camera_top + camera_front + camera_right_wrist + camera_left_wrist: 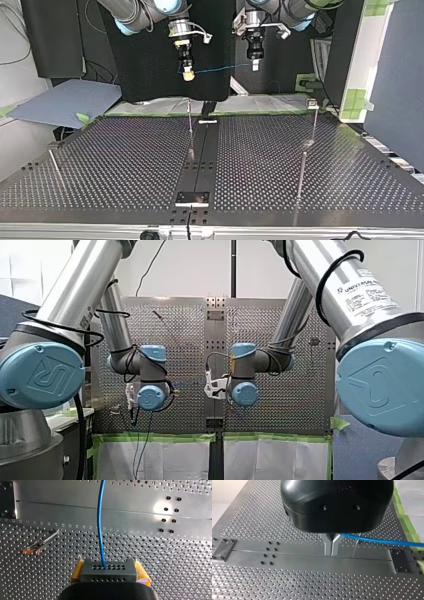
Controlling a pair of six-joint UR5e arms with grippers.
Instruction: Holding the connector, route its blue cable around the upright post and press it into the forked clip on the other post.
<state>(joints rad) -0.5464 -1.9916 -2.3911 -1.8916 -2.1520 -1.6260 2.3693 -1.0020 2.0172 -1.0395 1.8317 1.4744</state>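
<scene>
In the right wrist view my right gripper (109,574) is shut on a black connector (108,571) between its yellow pads (143,575). The blue cable (100,525) leaves the connector and runs ahead over the table. My left gripper (331,553) has its metal fingers (327,545) shut on the blue cable (374,540), which leads off to one side. In the top view the cable (220,68) hangs almost level between my right gripper (187,75) and my left gripper (255,65), both high above the table's far edge. A thin upright post (190,131) stands below them. Another post (313,122) carries a small clip (312,103).
The perforated table (110,165) has a dark centre rail (202,155) with a plate (192,198) at its near end. Two more thin posts stand near the front right (300,185) and at the left (55,167). Green tape (155,438) edges the table's far side.
</scene>
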